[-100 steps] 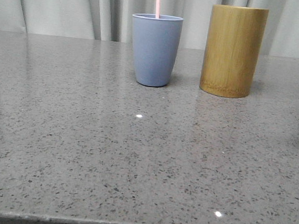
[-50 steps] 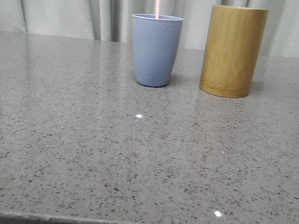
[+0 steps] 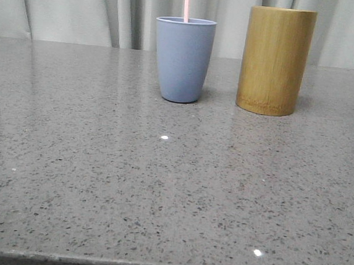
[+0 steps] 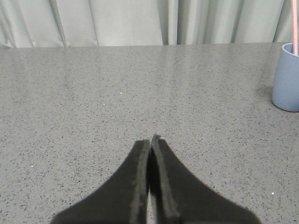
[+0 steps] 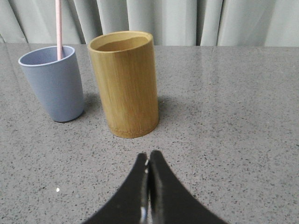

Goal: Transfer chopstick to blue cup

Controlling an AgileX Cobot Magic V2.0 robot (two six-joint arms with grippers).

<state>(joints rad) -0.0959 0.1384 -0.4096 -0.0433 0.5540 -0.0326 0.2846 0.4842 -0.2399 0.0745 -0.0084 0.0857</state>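
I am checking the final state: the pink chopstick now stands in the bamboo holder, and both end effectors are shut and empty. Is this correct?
Not quite. The chopstick stands in the blue cup, not the bamboo holder; the right wrist view shows it. Both end effectors, left and right, are shut and empty.

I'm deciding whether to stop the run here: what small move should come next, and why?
Probably none beyond keeping both arms parked. The thin pale pink chopstick already stands in the matte greyish-blue plastic cup, beside the tall yellow-brown bamboo cylinder. The left gripper and right gripper are shut on nothing, back from both containers over the speckled grey table.
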